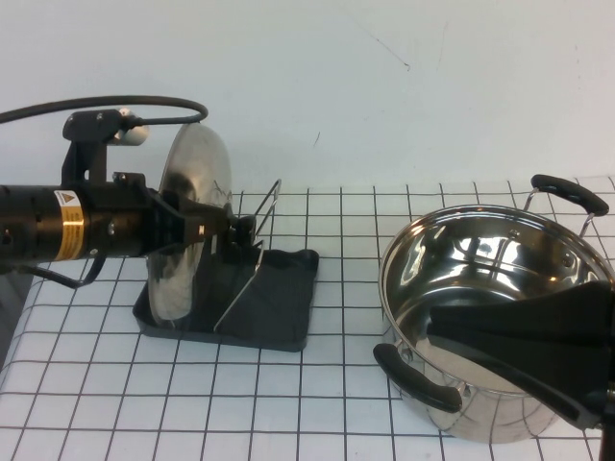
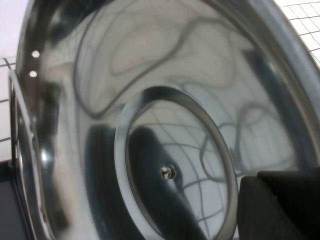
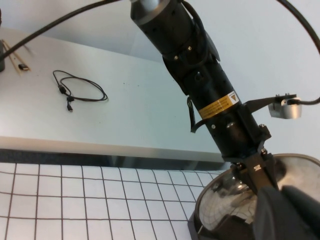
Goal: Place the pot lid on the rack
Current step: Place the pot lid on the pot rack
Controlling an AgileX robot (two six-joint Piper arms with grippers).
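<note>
The pot lid (image 1: pixel 192 182) stands on edge at the left end of the rack (image 1: pixel 283 298), its lower rim down in the dark tray. The wire uprights (image 1: pixel 252 264) rise just to its right, and its black knob (image 1: pixel 245 230) points right. My left gripper (image 1: pixel 219 230) reaches in from the left and is shut on the lid at mid-height. The left wrist view is filled by the lid's shiny underside (image 2: pixel 165 100), with one finger (image 2: pixel 280 205) against it. My right gripper (image 1: pixel 437 331) is shut and empty, hovering over the steel pot (image 1: pixel 480 269).
The deep pot with black handles (image 1: pixel 572 192) takes up the right of the checked cloth (image 1: pixel 336 413). The right wrist view shows the left arm (image 3: pixel 210 90) above the lid (image 3: pixel 225 200). Behind it, a black cable (image 3: pixel 80 92) lies on a white surface.
</note>
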